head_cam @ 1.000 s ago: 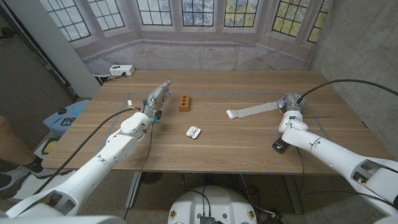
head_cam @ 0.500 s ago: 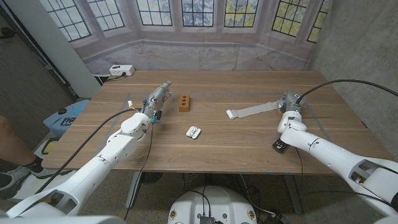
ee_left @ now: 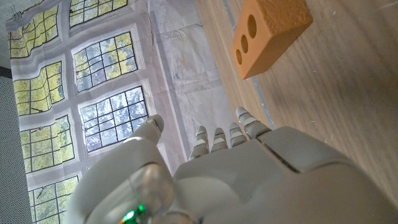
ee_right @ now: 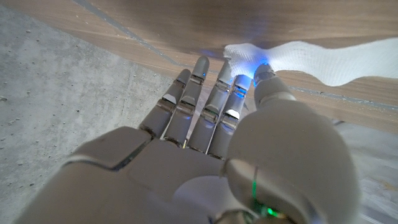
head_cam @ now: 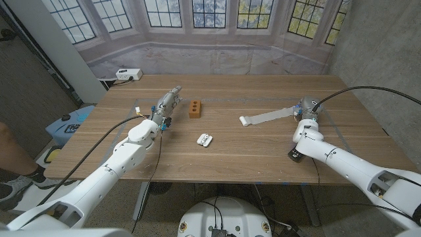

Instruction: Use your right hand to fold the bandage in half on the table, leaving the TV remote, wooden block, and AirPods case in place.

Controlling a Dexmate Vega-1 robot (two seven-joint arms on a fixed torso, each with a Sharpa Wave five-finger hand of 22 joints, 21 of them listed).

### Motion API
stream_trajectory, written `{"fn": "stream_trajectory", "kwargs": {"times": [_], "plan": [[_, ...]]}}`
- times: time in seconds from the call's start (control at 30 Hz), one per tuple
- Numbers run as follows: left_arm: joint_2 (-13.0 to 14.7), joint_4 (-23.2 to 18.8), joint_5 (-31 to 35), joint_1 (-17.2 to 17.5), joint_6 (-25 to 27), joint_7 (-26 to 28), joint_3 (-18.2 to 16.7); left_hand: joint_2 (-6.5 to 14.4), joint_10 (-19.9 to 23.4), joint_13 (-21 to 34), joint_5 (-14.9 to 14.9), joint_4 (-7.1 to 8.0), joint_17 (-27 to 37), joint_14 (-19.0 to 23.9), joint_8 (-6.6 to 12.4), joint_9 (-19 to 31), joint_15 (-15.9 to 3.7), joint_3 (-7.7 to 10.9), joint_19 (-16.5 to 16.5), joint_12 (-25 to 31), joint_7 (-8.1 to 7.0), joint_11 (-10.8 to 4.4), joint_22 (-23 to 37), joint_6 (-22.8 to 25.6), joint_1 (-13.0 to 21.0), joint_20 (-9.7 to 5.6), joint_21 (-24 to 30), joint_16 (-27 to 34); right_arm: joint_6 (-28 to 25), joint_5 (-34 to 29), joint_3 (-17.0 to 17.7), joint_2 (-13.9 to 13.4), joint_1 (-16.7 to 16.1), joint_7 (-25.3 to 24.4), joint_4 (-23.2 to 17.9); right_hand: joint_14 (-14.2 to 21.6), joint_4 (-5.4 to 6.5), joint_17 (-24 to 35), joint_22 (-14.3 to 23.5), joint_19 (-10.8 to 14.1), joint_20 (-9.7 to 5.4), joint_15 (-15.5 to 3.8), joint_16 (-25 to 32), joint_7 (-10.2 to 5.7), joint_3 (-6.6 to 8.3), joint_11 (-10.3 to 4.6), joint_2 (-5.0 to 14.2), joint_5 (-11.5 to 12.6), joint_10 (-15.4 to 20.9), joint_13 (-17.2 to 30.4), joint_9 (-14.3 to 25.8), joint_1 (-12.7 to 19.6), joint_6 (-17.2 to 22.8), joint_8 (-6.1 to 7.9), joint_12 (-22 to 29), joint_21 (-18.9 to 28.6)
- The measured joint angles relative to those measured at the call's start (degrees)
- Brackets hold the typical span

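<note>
The white bandage [head_cam: 268, 116] lies stretched out on the table's right half, and its end [ee_right: 244, 57] shows in the right wrist view. My right hand [head_cam: 306, 106] is at the bandage's right end with fingers stretched out. Its fingertips [ee_right: 239, 81] and thumb touch that end, but a pinch is not plain. The wooden block [head_cam: 195, 108] with three holes sits left of centre and appears as the block [ee_left: 268, 32] in the left wrist view. The white AirPods case [head_cam: 204, 139] lies near the middle. The dark TV remote [head_cam: 295, 154] is partly hidden under my right forearm. My left hand [head_cam: 169, 101] holds nothing, just left of the block.
A white power strip [head_cam: 128, 74] sits at the far left corner of the table [head_cam: 230, 161]. Cables run along both arms. A person's leg shows at the picture's left edge, beside a blue object on the floor.
</note>
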Motion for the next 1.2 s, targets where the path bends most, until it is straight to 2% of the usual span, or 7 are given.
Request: {"fn": "stream_trajectory", "kwargs": {"times": [0.23, 0.37, 0.47, 0.6, 0.77, 1.2], "plan": [[-0.11, -0.09, 0.0, 0.08, 0.0, 0.09, 0.0, 0.0, -0.01, 0.0, 0.23, -0.07, 0.0, 0.31, 0.0, 0.0, 0.31, 0.07, 0.0, 0.0, 0.3, 0.0, 0.0, 0.3, 0.0, 0.0, 0.0, 0.0, 0.11, -0.19, 0.09, 0.18, -0.17, -0.99, 0.12, 1.3, 0.0, 0.34, 0.0, 0.82, -0.03, -0.28, 0.64, 0.04, 0.0, -0.33, 0.35, 0.0, 1.11, 0.15, 0.27, 0.87, 0.67, 0.2, 0.43, 0.0], [-0.23, -0.08, 0.0, 0.09, 0.0, 0.09, 0.01, 0.0, 0.23, 0.0, 0.23, -0.07, 0.0, 0.52, 0.0, 0.0, 0.1, 0.07, 0.0, 0.0, 0.1, -0.23, 0.0, 0.52, 0.0, 0.0, 0.0, 0.0, 0.14, -0.46, 0.12, 0.28, -0.22, -1.64, 0.15, 2.07, 0.0, 0.54, 0.3, 1.01, -0.22, -0.45, 0.64, -0.18, 0.0, 0.24, 0.24, 0.0, 2.28, 0.43, 0.27, 2.02, 1.49, 0.59, 1.0, 0.0], [-0.33, 0.13, 0.01, 0.06, 0.0, 0.08, 0.05, 0.0, 0.3, 0.0, 0.23, -0.07, 0.0, 0.51, 0.0, 0.0, 0.11, 0.07, 0.0, 0.0, 0.1, -0.31, 0.0, 0.51, 0.0, 0.0, 0.0, 0.0, 0.15, -0.6, 0.14, 0.33, -0.23, -1.95, 0.15, 2.12, 0.0, 0.69, 0.3, 1.01, -0.22, -0.49, 0.64, -0.22, 0.0, -0.05, 0.24, 0.0, 3.13, 0.68, 0.44, 2.62, 1.83, 0.8, 1.31, 0.0], [-0.39, 0.36, 0.0, -0.09, 0.0, -0.02, 0.1, 0.0, 0.52, 0.0, 0.23, -0.07, 0.0, 0.51, 0.0, 0.0, 0.11, 0.07, 0.0, 0.1, 0.1, -0.09, 0.0, 0.51, 0.0, 0.0, 0.0, 0.0, 0.13, -0.77, 0.14, 0.34, -0.25, -2.14, 0.06, 2.45, 0.01, 0.68, 0.3, 1.44, 0.2, -0.82, 1.07, -0.44, 0.0, -0.09, 0.24, 0.0, 3.17, 0.68, 0.53, 2.62, 2.04, 0.8, 1.76, 0.0], [-0.5, 0.76, -0.03, -0.31, -0.04, -0.42, 0.17, 0.0, 0.61, 0.0, 0.23, -0.07, 0.0, 0.51, 0.0, 0.0, 0.11, 0.07, 0.0, 0.22, 0.01, 0.0, 0.0, 0.83, 0.0, 0.0, 0.0, 0.0, -0.19, -1.04, 0.14, 0.35, -0.34, -2.31, -0.6, 2.76, -0.06, 0.68, 0.29, 1.74, -0.1, -0.71, 1.09, -0.33, -0.58, -0.2, 0.23, 0.0, 3.68, 0.96, 0.52, 3.22, 2.55, 0.8, 1.76, 0.0], [-0.59, 1.62, -0.23, -0.78, -0.47, -1.3, 0.28, -0.01, 0.6, 0.0, 0.23, -0.07, 0.15, 0.5, 0.0, 0.0, 0.1, 0.07, -0.01, 0.22, 0.11, 0.0, 0.0, 0.92, -0.01, -0.01, 0.0, 0.0, -1.84, -2.11, -0.14, -0.13, -0.74, -2.17, -3.04, 3.42, 0.11, 0.95, 0.29, 1.73, -0.1, -0.78, 1.09, -0.52, -0.74, -0.5, 0.24, -0.01, 3.99, 1.17, 0.51, 3.68, 2.75, 0.79, 2.2, 0.0]]}}
